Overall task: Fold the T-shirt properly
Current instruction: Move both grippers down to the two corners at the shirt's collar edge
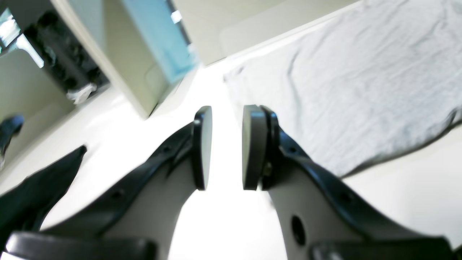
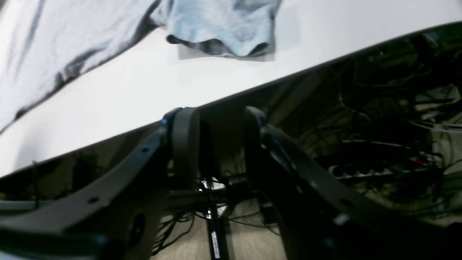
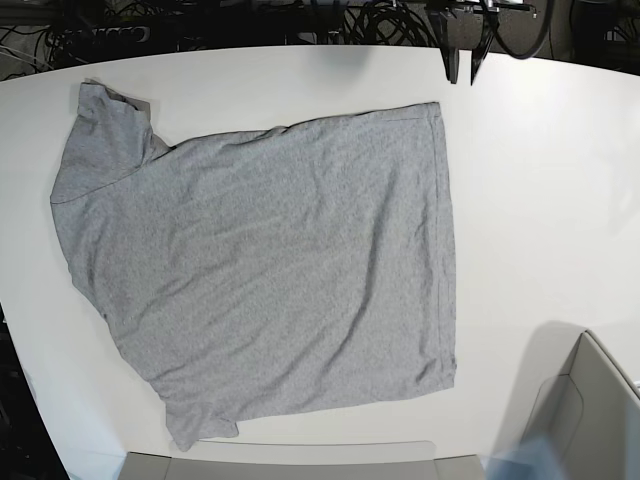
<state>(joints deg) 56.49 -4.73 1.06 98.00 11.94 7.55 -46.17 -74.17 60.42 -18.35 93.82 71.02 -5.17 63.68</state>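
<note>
The grey T-shirt (image 3: 280, 260) lies spread flat on the white table (image 3: 540, 200), with one sleeve (image 3: 100, 110) at the far left corner. My left gripper (image 3: 465, 62) hangs open just past the shirt's straight hem corner. In the left wrist view its pads (image 1: 202, 148) stand apart over bare table, empty, and the T-shirt (image 1: 361, 90) lies to their right. My right gripper (image 2: 218, 115) is open and empty, out past the table edge (image 2: 223, 97). A rumpled sleeve (image 2: 223, 29) of the T-shirt (image 2: 54, 47) lies a short way in from that edge. The base view does not show this gripper.
A beige open box (image 3: 590, 400) with a blue panel (image 1: 158, 39) stands at the table's corner, ahead of the left gripper. A flat beige sheet (image 3: 280, 462) lies along the edge beside it. Tangled cables (image 2: 379, 126) and a power strip (image 3: 120, 35) lie below the table.
</note>
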